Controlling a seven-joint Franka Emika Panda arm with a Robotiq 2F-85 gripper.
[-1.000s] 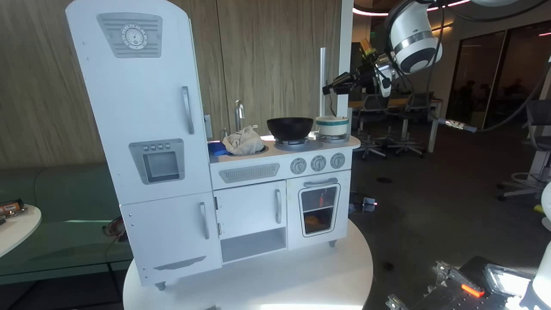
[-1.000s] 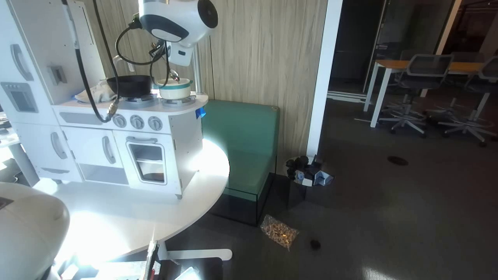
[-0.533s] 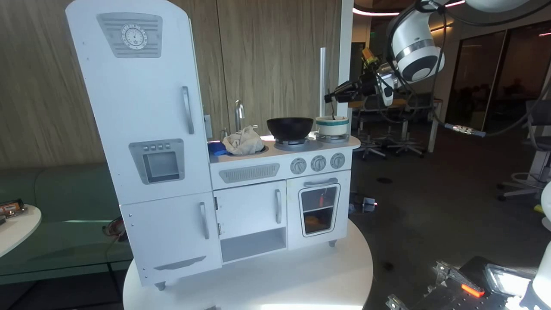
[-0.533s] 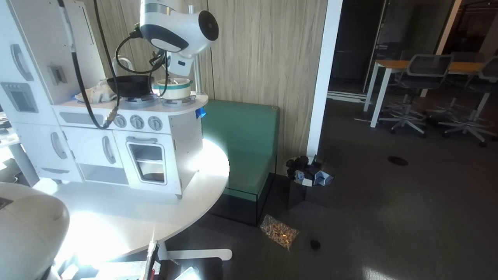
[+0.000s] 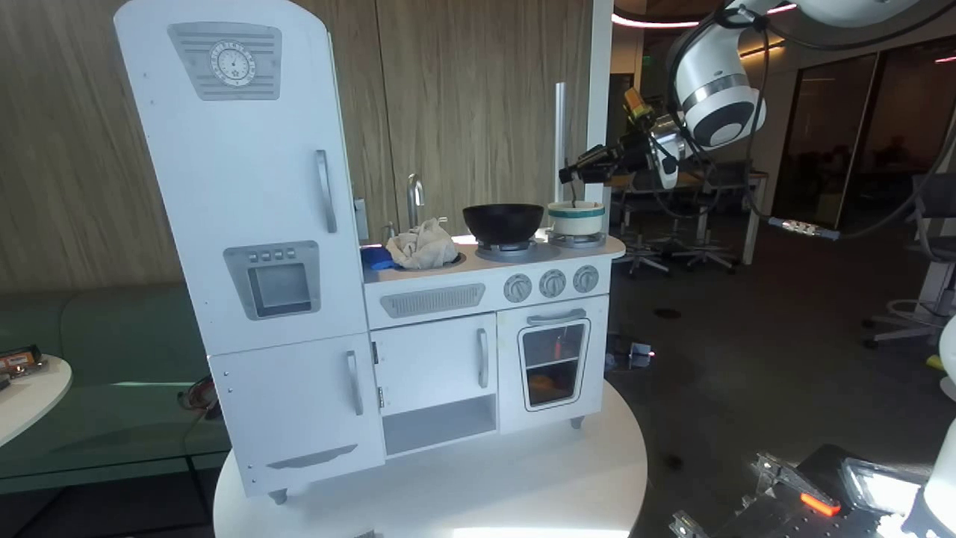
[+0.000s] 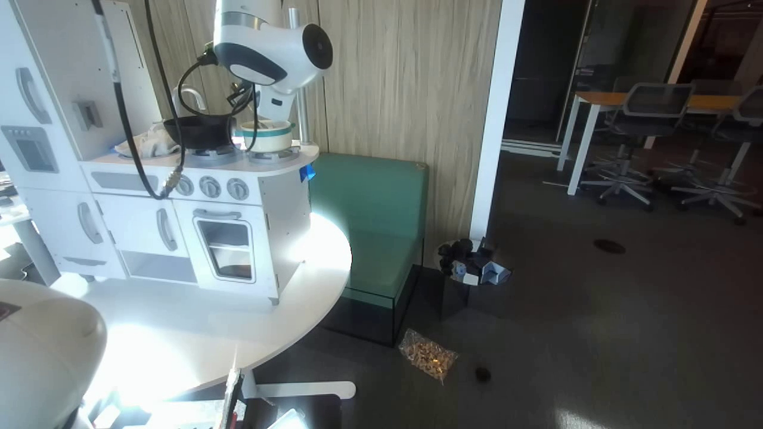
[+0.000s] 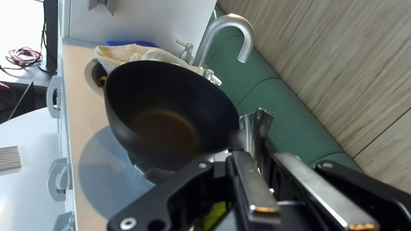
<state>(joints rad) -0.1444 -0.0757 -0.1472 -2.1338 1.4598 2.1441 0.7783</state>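
My gripper (image 5: pixel 565 175) is above the white pot (image 5: pixel 576 223) with a teal band. In the wrist view the gripper (image 7: pixel 257 146) has its fingers closed around a shiny metal utensil (image 7: pixel 257 123) with a fluted end. In an exterior view the thin utensil (image 5: pixel 573 196) hangs down from the fingertips into the pot's opening. Its lower end is hidden by the pot wall. The pot (image 6: pixel 268 140) stands on the right-end burner. The black wok (image 5: pixel 503 223) stands on the burner beside it; it fills the middle of the wrist view (image 7: pixel 128 128). The arm hides the fingers in an exterior view.
A cream cloth (image 5: pixel 422 245) lies in the sink, with a faucet (image 5: pixel 414 198) behind and a blue item (image 5: pixel 377 258) beside it. A tall toy fridge (image 5: pixel 246 179) stands left. A metal pole (image 5: pixel 560 134) rises behind the pot. Cables (image 6: pixel 128 131) hang from the arm.
My gripper has lowered toward the white pot, shifting slightly right and then back left in an exterior view. The utensil has gone from above the pot's rim to inside its opening.
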